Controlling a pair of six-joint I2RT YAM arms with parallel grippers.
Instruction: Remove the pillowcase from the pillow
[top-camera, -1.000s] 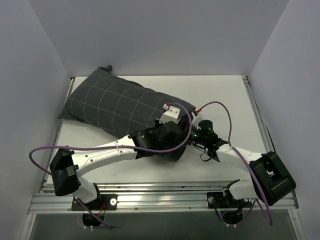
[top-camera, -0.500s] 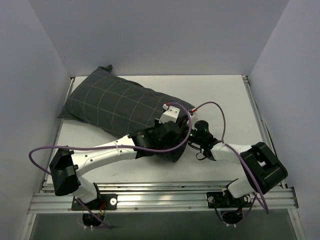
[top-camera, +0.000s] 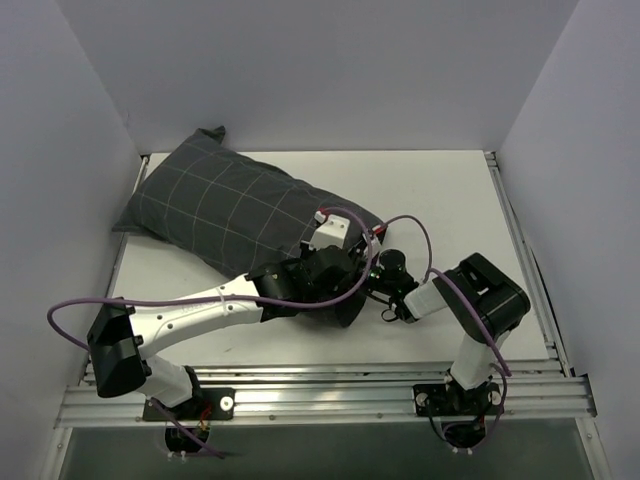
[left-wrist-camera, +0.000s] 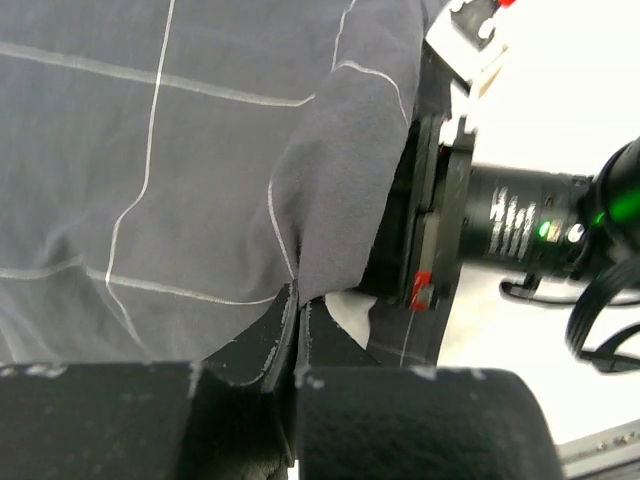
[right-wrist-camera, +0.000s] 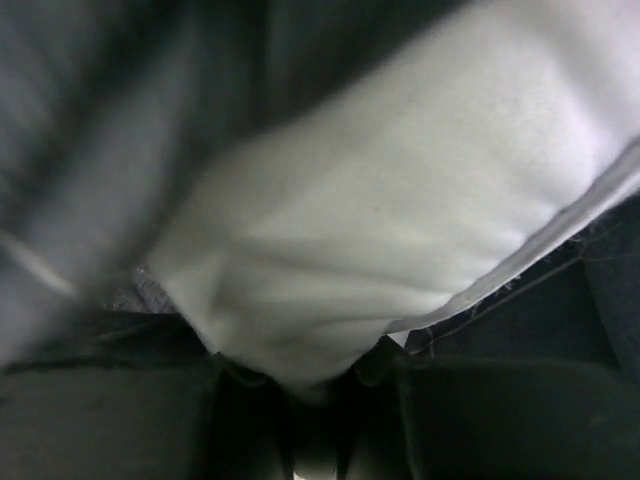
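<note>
The dark checked pillowcase (top-camera: 225, 210) lies slantwise across the table's back left, its open end toward the middle. The left gripper (top-camera: 338, 290) sits at that open end; in the left wrist view it (left-wrist-camera: 297, 315) is shut on a fold of the pillowcase (left-wrist-camera: 340, 180) edge, with a sliver of white pillow (left-wrist-camera: 345, 305) beside it. The right gripper (top-camera: 372, 274) reaches into the opening from the right. In the right wrist view it (right-wrist-camera: 318, 390) is shut on a bunched corner of the pillow (right-wrist-camera: 400, 200), with dark pillowcase (right-wrist-camera: 90, 110) around it.
White table (top-camera: 450, 190) enclosed by grey walls on the left, back and right. Purple cables (top-camera: 420, 228) loop over both arms. A metal rail (top-camera: 320, 400) runs along the near edge. The right arm's elbow (top-camera: 490, 295) is folded close to the wrist.
The right arm has pushed left into the pillowcase opening and its jaws have closed on the white pillow. The left arm and the pillowcase have shifted slightly left.
</note>
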